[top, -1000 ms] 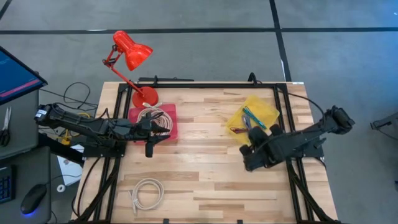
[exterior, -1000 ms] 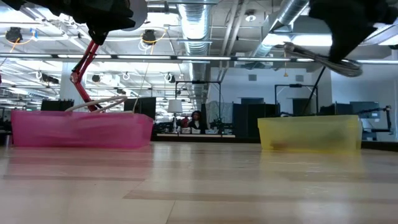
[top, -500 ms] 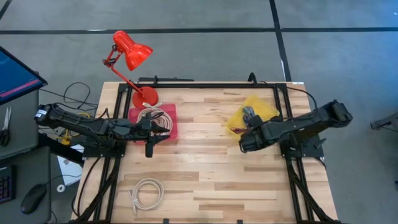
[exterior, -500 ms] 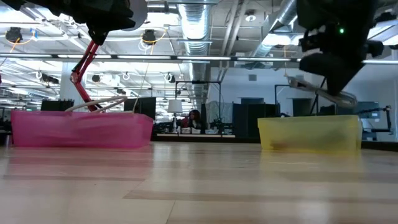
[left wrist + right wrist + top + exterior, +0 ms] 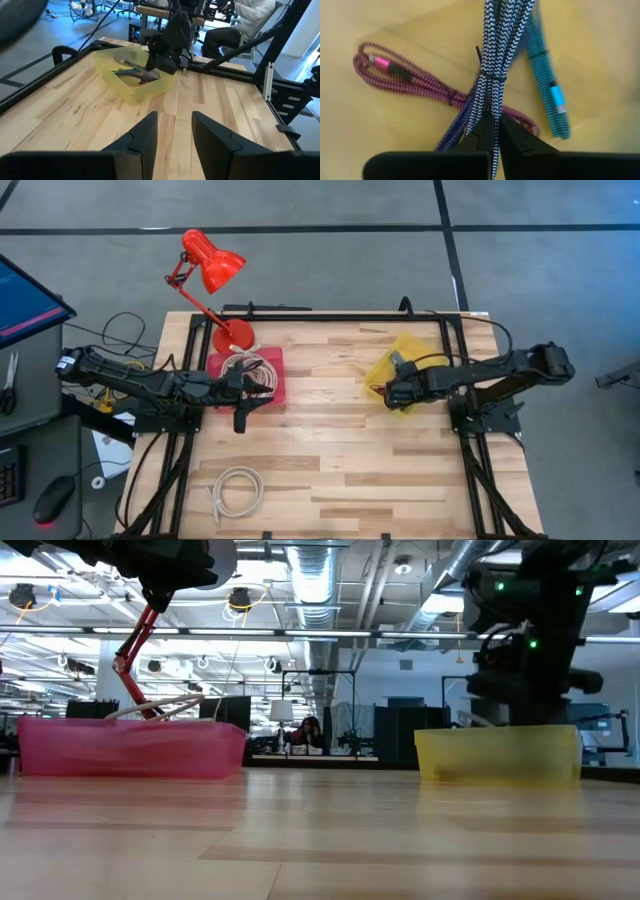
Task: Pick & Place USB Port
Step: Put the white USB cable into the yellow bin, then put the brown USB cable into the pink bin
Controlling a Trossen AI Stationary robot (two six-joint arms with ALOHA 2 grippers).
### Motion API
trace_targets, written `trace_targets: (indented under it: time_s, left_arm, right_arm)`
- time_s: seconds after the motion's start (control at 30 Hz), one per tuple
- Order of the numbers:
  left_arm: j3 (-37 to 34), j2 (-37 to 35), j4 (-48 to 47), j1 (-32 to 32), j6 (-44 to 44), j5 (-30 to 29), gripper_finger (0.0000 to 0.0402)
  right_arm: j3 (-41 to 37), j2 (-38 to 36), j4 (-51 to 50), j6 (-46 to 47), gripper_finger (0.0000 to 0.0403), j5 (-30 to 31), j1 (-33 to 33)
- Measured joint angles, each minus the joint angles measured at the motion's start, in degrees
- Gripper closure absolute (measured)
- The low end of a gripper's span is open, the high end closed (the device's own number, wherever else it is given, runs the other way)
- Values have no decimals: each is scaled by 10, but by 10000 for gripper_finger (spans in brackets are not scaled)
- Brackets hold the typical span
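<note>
My right gripper [image 5: 391, 392] [image 5: 496, 131] hovers over the yellow bin [image 5: 425, 352] [image 5: 498, 755] on the table's right side, shut on a black-and-white braided cable bundle [image 5: 501, 45]. A magenta cable [image 5: 395, 75] and a teal cable [image 5: 547, 85] lie on the bin's floor. My left gripper [image 5: 240, 418] [image 5: 173, 131] waits open at the near edge of the pink bin [image 5: 272, 388], which holds a coiled pale cable [image 5: 245, 368]. A white coiled cable [image 5: 236, 488] lies flat on the table's near left. My right gripper pinches the braided bundle [image 5: 490, 107] between its two fingers, a short way from the black tie [image 5: 492, 76]. The fingers lie along the strands. The bundle runs on from the fingers over the yellow bin's floor; I cannot tell whether its far end rests there.
A red desk lamp [image 5: 210, 265] stands at the far left corner behind the pink bin. Black frame rails [image 5: 300, 316] run along the table's far and side edges. Bare wood [image 5: 330, 440] lies between the bins and toward the near edge.
My right gripper has held the braided cable over the yellow bin, shifting a little and coming down toward it. It has stayed shut on the cable throughout. My left arm has kept still.
</note>
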Motion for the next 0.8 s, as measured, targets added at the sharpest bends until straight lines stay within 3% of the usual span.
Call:
trace_targets:
  time_s: [0.27, 0.5, 0.8]
  left_arm:
    - [0, 0, 0, 0, 0, 0, 282]
    - [0, 0, 0, 0, 0, 0, 282]
    - [0, 0, -1, 0, 0, 0, 282]
  right_arm:
    - [-23, 0, 37, -25, 396, -30, -21]
    - [-23, 0, 37, -42, 335, -31, -21]
    - [13, 0, 34, -118, 283, -83, -13]
